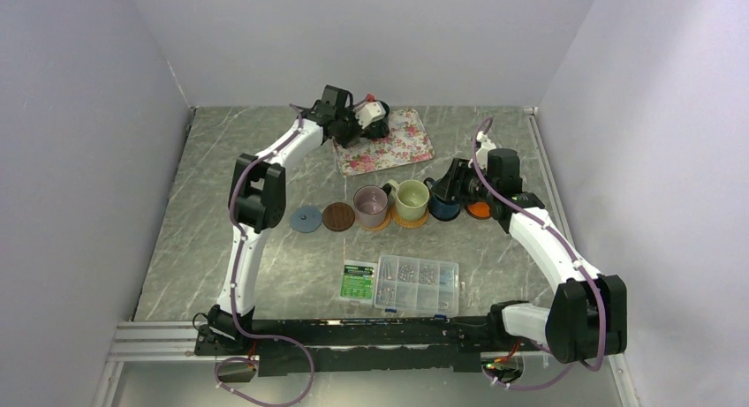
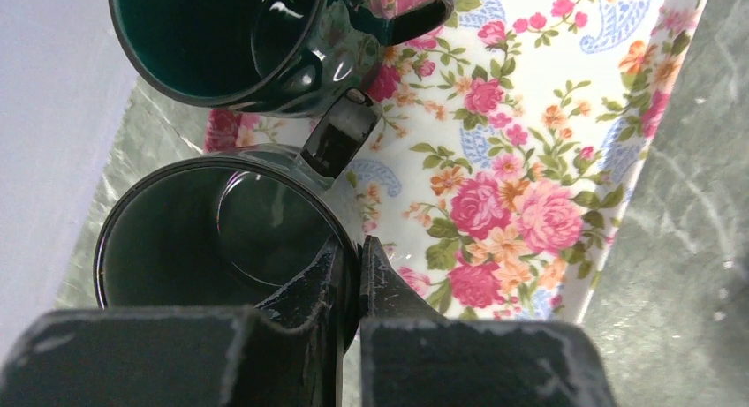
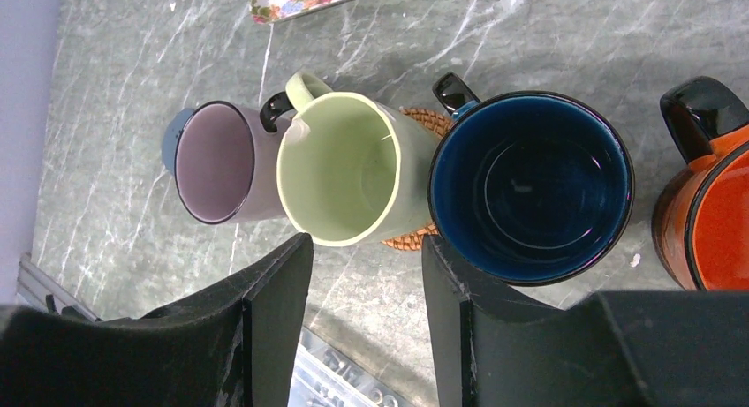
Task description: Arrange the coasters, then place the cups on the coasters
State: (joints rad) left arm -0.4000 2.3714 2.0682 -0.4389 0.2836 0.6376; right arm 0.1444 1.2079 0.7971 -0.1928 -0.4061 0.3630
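Grey marbled table point(image 1: 221, 177) between pale walls, seen from above and from both wrists. At the middle of the far edge lies a floral tray point(image 1: 415, 142) carrying a teal mug point(image 2: 221, 36) and a dark green mug point(image 2: 221, 239), side by side and almost touching. The left gripper point(image 2: 360, 248) is clenched on the rim of the dark green mug, one finger inside the wall and one outside, with the mug's handle pointing toward the teal mug. Across the middle of the table runs a row, from left to right: a light blue coaster point(image 1: 306, 219) and a brown coaster point(image 1: 338, 216), both bare; a mauve mug point(image 3: 212, 164); a pale green mug point(image 3: 340, 169) standing on a woven coaster point(image 3: 424, 120); a navy mug point(image 3: 530, 186); and an orange mug point(image 3: 711, 217) nearest the right edge. What lies under the navy and orange mugs cannot be made out. The right gripper point(image 3: 366, 244) hovers above the pale green and navy mugs, its fingers parted and grasping nothing. Toward the near edge sit a clear screw box point(image 1: 417, 283) and a green card point(image 1: 358, 280) just beside it.
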